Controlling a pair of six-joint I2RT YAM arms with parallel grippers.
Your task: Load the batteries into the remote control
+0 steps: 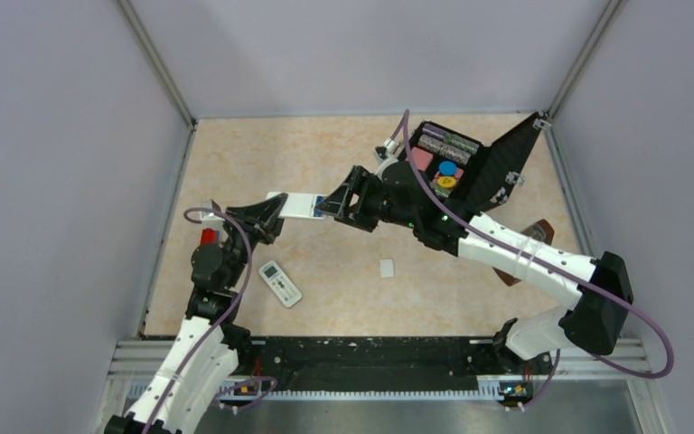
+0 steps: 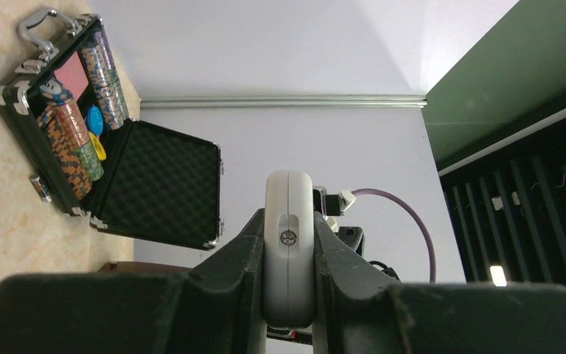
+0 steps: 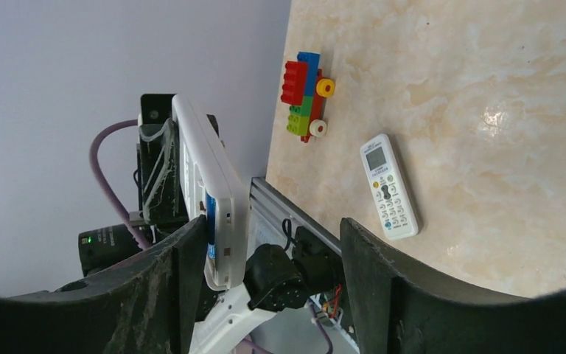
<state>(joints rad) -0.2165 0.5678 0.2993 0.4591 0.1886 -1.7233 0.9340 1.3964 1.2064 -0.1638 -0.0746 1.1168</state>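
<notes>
My left gripper (image 1: 267,215) is shut on one end of the remote control (image 1: 298,205) and holds it lifted above the table. In the left wrist view the white edge of the remote control (image 2: 289,243) is clamped between both jaws of the left gripper (image 2: 289,295). My right gripper (image 1: 339,201) is at the remote's other end. In the right wrist view the right gripper (image 3: 273,225) is open, one finger beside the remote control (image 3: 206,177) and the other well apart from it. A blue battery (image 3: 211,225) shows in the remote's open back.
A white-faced remote with a display (image 1: 280,283) lies on the table near the left arm. A small white piece (image 1: 387,268) lies at mid-table. An open black case of chips (image 1: 456,163) stands at the back right. A brick toy (image 3: 306,96) sits by the left wall.
</notes>
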